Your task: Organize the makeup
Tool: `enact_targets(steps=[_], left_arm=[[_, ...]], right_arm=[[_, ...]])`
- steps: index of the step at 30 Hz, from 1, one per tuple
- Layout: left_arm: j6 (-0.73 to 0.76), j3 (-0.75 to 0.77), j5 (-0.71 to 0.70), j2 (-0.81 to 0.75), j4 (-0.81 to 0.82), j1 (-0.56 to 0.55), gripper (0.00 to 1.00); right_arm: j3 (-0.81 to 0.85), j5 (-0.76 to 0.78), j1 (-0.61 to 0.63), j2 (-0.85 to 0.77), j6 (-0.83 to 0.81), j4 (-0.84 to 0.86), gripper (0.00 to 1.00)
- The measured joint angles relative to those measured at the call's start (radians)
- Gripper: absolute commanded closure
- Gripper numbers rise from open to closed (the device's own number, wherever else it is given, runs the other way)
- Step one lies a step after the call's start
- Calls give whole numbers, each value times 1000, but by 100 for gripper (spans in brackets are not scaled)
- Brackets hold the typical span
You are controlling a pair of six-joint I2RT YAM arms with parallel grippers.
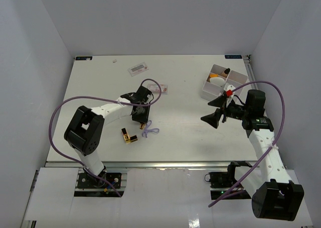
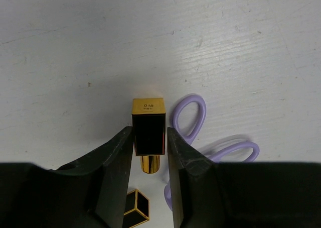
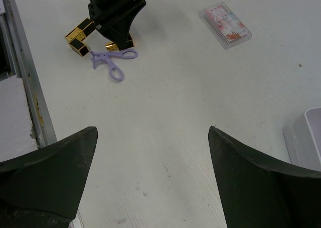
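White table [image 1: 175, 142] carries all. White plastic tray [image 1: 242, 80] at far right corner, some makeup inside. Near tray: right pincer [image 3: 153, 132] spread wide, empty, well apart from lipsticks. Left of centre: left pincer [image 2: 149, 143] down at table, fingers against both black sides of lipstick [image 2: 148, 118], pinching it by look. Lipstick lies flat, long axis straight out between fingers, labelled gold end away from wrist. Purple scissors [image 3: 111, 63] just beside, second lipstick [image 1: 129, 135] near. Left arm nearer; tray lies rightward, farther back.

White compartment tray [image 1: 236, 80] sits well apart from lilac looped tool [image 3: 112, 64].
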Motion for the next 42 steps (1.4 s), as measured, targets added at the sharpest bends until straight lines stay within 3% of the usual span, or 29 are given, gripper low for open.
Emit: enact_targets(steps=[8,15,21,31,33,36,42], left_arm=[[3,2,-3,0,1,-1,83],[11,53,61,-21,0,-1,87],[-14,132,314,-109,93,-2,89],[-105,105,757,-168,409,-40,89],[-103,105,821,-166,443,-48,89],[-89,104,915,-166,480,-55,88],[-38,98,1099,-165,471,-57,88]], right_arm=[[0,-11,0,0,0,0,2],[-1,-93,0,19,-4,0,2],[-1,-204,35,84,10,21,2],[1,-300,70,218,498,375,2],[23,-341,74,221,452,343,4],[103,-368,78,216,224,190,7],[163,-224,193,108,-546,-190,5]])
